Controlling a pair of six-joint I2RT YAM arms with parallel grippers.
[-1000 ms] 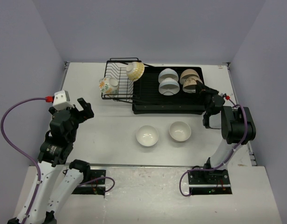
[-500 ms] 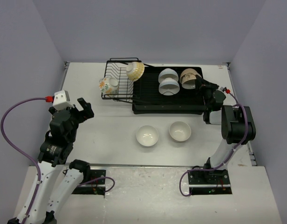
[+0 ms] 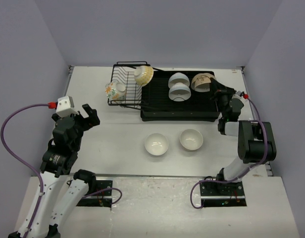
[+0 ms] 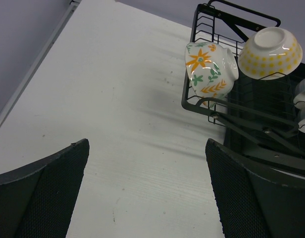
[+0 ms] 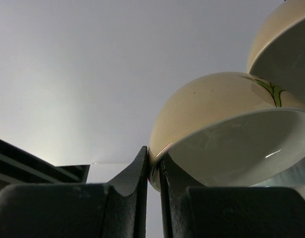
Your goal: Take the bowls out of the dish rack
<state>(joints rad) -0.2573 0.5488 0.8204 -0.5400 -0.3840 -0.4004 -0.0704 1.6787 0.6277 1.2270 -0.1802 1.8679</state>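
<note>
The black dish rack (image 3: 127, 94) and its drain tray (image 3: 157, 111) stand at the table's far middle. A flowered bowl (image 3: 114, 90) and a yellow patterned bowl (image 3: 143, 75) lean in the wire basket. Two white bowls (image 3: 179, 85) stand on edge in the tray. My right gripper (image 3: 214, 88) is shut on the rim of a cream bowl (image 3: 202, 82) at the tray's right end. In the right wrist view its fingers (image 5: 142, 173) pinch that bowl's rim (image 5: 217, 114), with a second cream bowl (image 5: 286, 44) behind. My left gripper (image 3: 88, 115) is open and empty over bare table, left of the rack.
Two white bowls (image 3: 156, 144) (image 3: 191, 139) sit upright on the table in front of the tray. The left wrist view shows the flowered bowl (image 4: 209, 67), the yellow bowl (image 4: 270, 52) and the rack's corner (image 4: 207, 106) ahead to the right. Walls enclose the table.
My right gripper has raised the cream bowl off the tray's right end, up toward the far side. The left arm has not moved.
</note>
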